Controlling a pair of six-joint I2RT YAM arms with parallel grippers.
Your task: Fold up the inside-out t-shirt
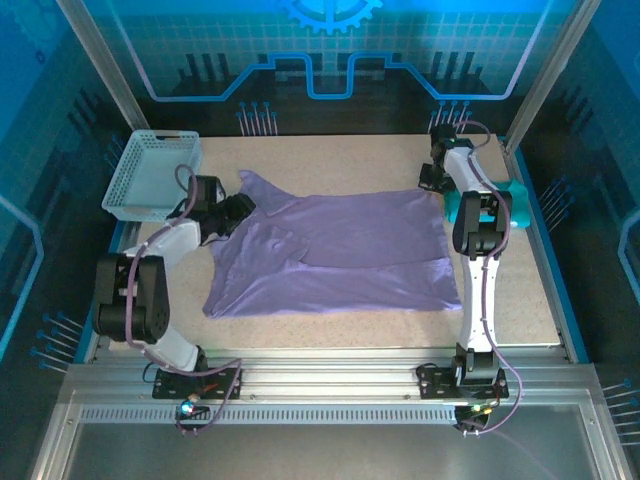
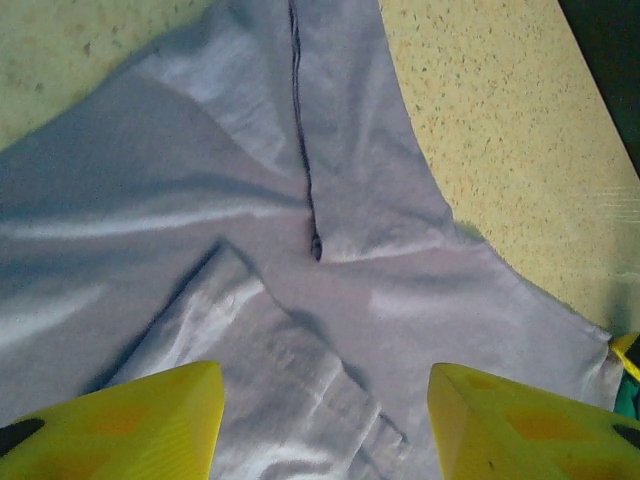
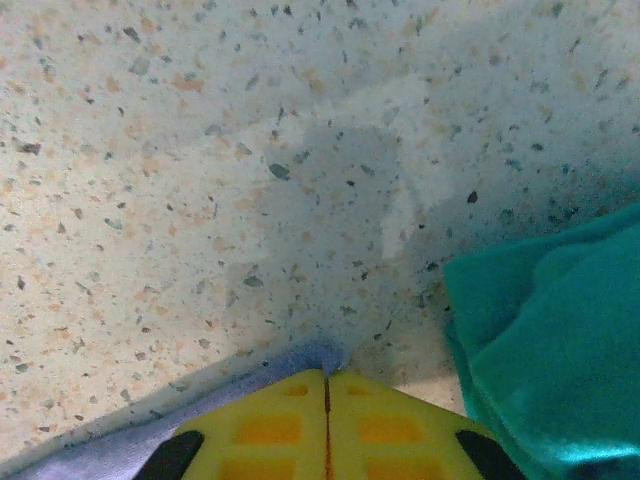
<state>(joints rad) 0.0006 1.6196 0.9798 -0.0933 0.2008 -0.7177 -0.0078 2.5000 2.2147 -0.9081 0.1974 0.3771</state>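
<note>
The inside-out t-shirt (image 1: 340, 250), lavender-purple, lies spread across the middle of the table with its left part folded over itself. My left gripper (image 1: 238, 208) hovers over the shirt's upper left part. In the left wrist view it (image 2: 325, 378) stands open, its yellow fingers (image 2: 150, 420) wide apart above a seam and folded layers of the cloth (image 2: 250, 200). My right gripper (image 1: 430, 178) is at the shirt's far right corner. In the right wrist view it (image 3: 327, 376) is shut, with the purple hem (image 3: 250, 375) pinched at its tips against the speckled tabletop.
A light blue mesh basket (image 1: 150, 175) stands at the back left. A teal garment (image 1: 516, 208) lies at the right edge, partly behind the right arm, and close to the right fingers (image 3: 550, 340). Blue rails border the table on both sides.
</note>
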